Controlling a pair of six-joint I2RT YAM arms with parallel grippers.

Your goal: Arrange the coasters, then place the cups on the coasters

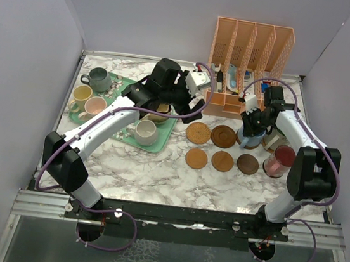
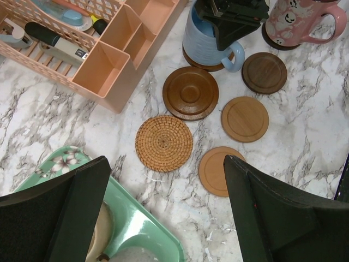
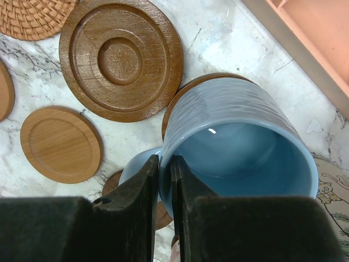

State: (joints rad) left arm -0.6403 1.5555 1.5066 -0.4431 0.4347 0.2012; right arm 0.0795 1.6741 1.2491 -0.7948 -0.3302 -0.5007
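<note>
The cup (image 3: pixel 240 125) is light blue, the ringed coaster (image 3: pixel 121 57) dark brown, the tray (image 2: pixel 147 229) mint-green.

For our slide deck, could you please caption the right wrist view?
Right gripper pinching the rim of a light blue glazed mug standing on a brown wooden coaster.

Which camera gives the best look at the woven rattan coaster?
The left wrist view: the woven coaster lies whole and unblocked, its weave clear. The top view shows it small, weave unreadable. The right wrist view catches only a cropped part at its top left corner.
</note>
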